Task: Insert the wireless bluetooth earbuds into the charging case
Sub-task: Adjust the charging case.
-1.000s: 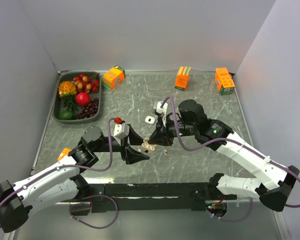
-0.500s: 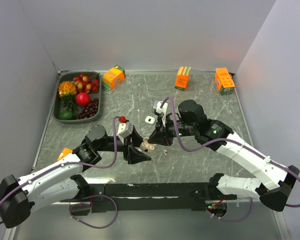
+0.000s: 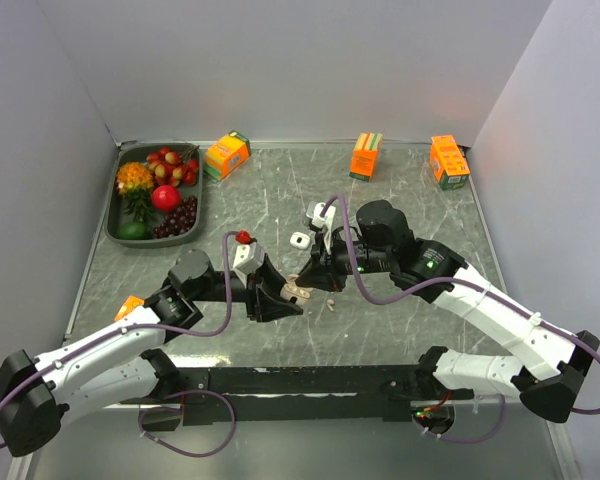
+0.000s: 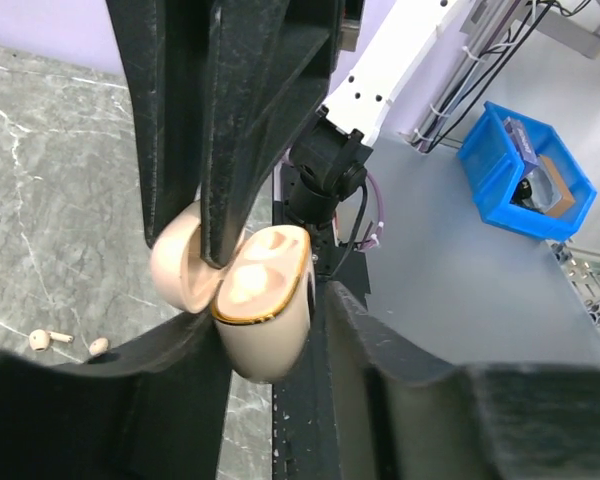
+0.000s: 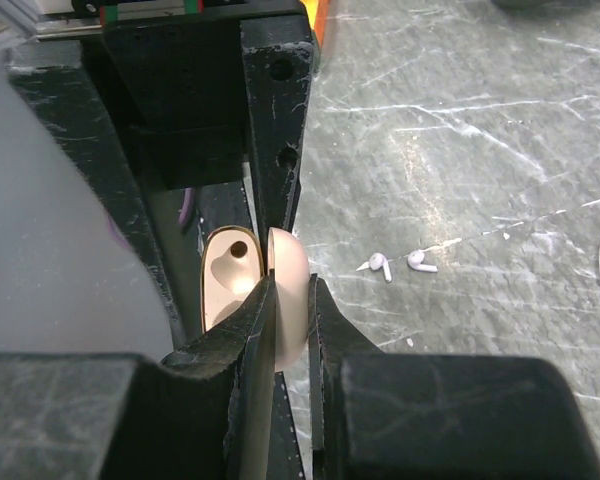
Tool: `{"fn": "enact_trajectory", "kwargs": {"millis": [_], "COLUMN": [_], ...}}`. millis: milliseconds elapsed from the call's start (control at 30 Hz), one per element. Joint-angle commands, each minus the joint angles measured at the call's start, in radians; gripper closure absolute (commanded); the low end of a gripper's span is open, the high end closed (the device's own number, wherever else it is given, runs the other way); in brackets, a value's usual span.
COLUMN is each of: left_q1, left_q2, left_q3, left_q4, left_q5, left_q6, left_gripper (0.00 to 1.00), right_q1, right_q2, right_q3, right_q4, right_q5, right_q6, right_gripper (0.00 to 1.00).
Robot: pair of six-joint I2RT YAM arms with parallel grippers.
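Left gripper (image 4: pixel 268 335) had the base of the charging case (image 4: pixel 270 275) between its jaws. The gap was narrow and both fingers looked to be touching it. Right gripper (image 5: pixel 288 300) was pinched nearly closed on the open lid, coming in right over the left's fingers. Case looked lifted off the marble, sockets empty. Two earbuds (image 5: pixel 380 265) lay loose on the table, below and to one side of the right fingers, apart from both grippers. Small white case (image 3: pixel 299 240) sat just beyond the right gripper, orange cartons (image 3: pixel 366 155) far beyond.

Risks:
- Two arms clamped one hinged case, so any mismatched move could strain the hinge or pop a grip.
- No jaw was free for the buds.
- Dropping the lid might let it shut.
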Motion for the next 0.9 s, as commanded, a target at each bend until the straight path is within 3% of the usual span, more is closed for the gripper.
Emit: {"fn": "enact_trajectory", "kwargs": {"millis": [0, 167, 200, 267, 367, 467, 500, 767, 867], "left_q1": [-0.005, -0.005, -0.005, -0.005, -0.005, -0.005, -0.005, -0.005, -0.005], "left_q2": [0.008, 0.012, 0.013, 0.015, 0.015, 0.008, 0.007, -0.028, -0.054], "left_q3": [0.048, 0.051, 0.051, 0.052, 0.043, 0.036, 0.034, 0.01, -0.006], "left_q4": [0.041, 0.034, 0.027, 0.021, 0.028, 0.039, 0.039, 0.021, 0.018], "left_q5": [0.026, 0.019, 0.015, 0.015, 0.009, -0.002, -0.01, -0.063, -0.08], "left_q6": [-0.008, -0.003, -0.003, 0.001, 0.0, 0.001, 0.004, 0.052, 0.072], "left_gripper": [0.58, 0.63, 0.57, 0.56, 0.63, 0.86, 0.99, 0.99, 0.99], "right_q1": [0.01, 0.012, 0.012, 0.01, 0.013, 0.015, 0.015, 0.016, 0.018], "right_q2": [-0.028, -0.034, -0.036, -0.039, -0.04, -0.045, -0.045, -0.042, -0.04], "right_q3": [0.024, 0.021, 0.019, 0.018, 0.019, 0.018, 0.016, 0.027, 0.032], "right_q4": [0.032, 0.032, 0.034, 0.035, 0.035, 0.039, 0.042, 0.043, 0.043], "right_q5": [0.0, 0.0, 0.003, 0.001, -0.011, -0.026, -0.033, -0.063, -0.062], "right_q6": [-0.012, -0.01, -0.01, -0.008, -0.005, -0.004, -0.002, 0.016, 0.028], "right_gripper": [1.0, 1.0, 1.0, 1.0, 1.0, 1.0, 1.0, 0.99, 0.89]}}
